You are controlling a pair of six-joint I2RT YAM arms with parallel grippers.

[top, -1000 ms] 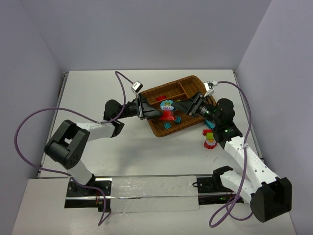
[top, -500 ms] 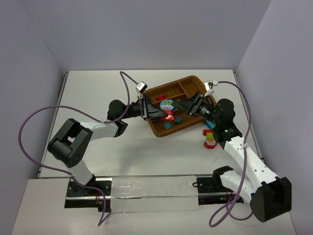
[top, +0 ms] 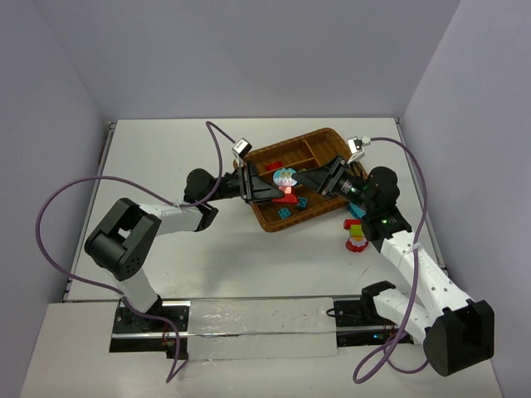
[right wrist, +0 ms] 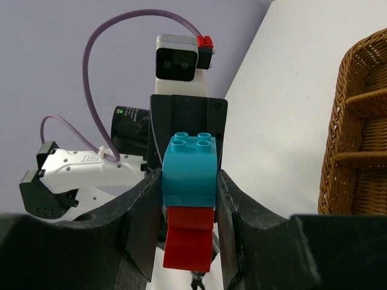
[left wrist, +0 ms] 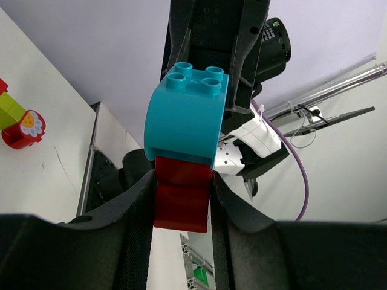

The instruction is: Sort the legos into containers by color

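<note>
Above the wicker tray (top: 325,135) both grippers meet on one stack of legos. A cyan brick (top: 286,177) with a painted face sits on a red piece (top: 288,197). From the left, my left gripper (top: 280,192) is shut on the red piece (left wrist: 181,196), with the cyan brick (left wrist: 186,112) above its fingers. From the right, my right gripper (top: 296,182) is shut on the cyan brick (right wrist: 190,172), and the red piece (right wrist: 188,238) hangs below it. Cyan legos (top: 303,201) and a red one (top: 274,166) lie in the tray.
On the table right of the tray, beside my right arm, stands a green and red stack with a flower piece (top: 357,235), also seen in the left wrist view (left wrist: 18,124). The tray's woven wall (right wrist: 357,121) is well below the right gripper.
My left gripper has moved a little right and closed from open onto the red piece. The right gripper has kept its grip on the cyan brick in the same place.
</note>
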